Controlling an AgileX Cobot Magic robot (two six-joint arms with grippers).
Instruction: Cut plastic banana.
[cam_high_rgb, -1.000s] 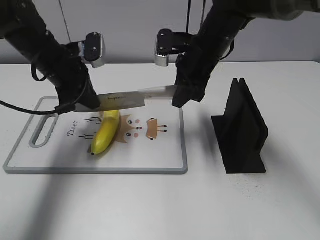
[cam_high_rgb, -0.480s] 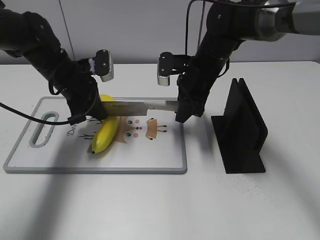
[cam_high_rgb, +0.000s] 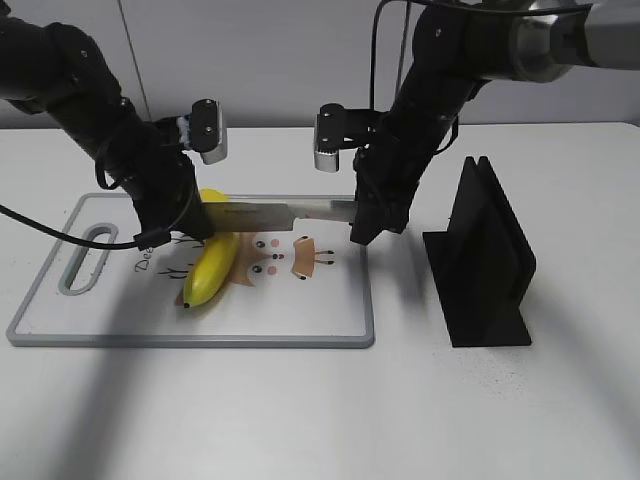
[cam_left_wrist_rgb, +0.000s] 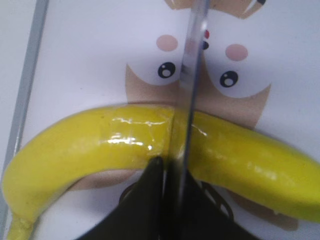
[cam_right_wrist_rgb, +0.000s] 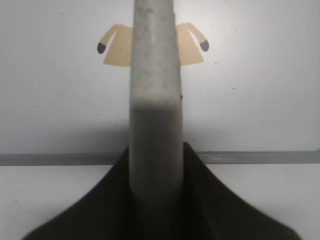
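The plastic banana (cam_high_rgb: 212, 264) is glossy yellow and lies on the white cutting board (cam_high_rgb: 190, 338). A knife (cam_high_rgb: 280, 211) lies level across its upper part. My left gripper (cam_high_rgb: 196, 216) is shut on the blade's tip end, right at the banana. My right gripper (cam_high_rgb: 364, 216) is shut on the pale handle at the board's right edge. In the left wrist view the thin blade (cam_left_wrist_rgb: 190, 90) sits in a seam across the banana (cam_left_wrist_rgb: 100, 145), with the jaws (cam_left_wrist_rgb: 170, 172) pinching it. In the right wrist view the jaws (cam_right_wrist_rgb: 155, 167) clamp the grey-white handle (cam_right_wrist_rgb: 154, 75).
A black knife block (cam_high_rgb: 486, 262) stands on the table to the right of the board. The board has a slot handle (cam_high_rgb: 88, 262) at its left end and cartoon deer prints (cam_high_rgb: 300, 255). White table (cam_high_rgb: 330, 410) lies in front.
Since a second ago both arms have lowered the knife onto the banana and shifted slightly right. Both grippers have moved only slightly in the last half second.
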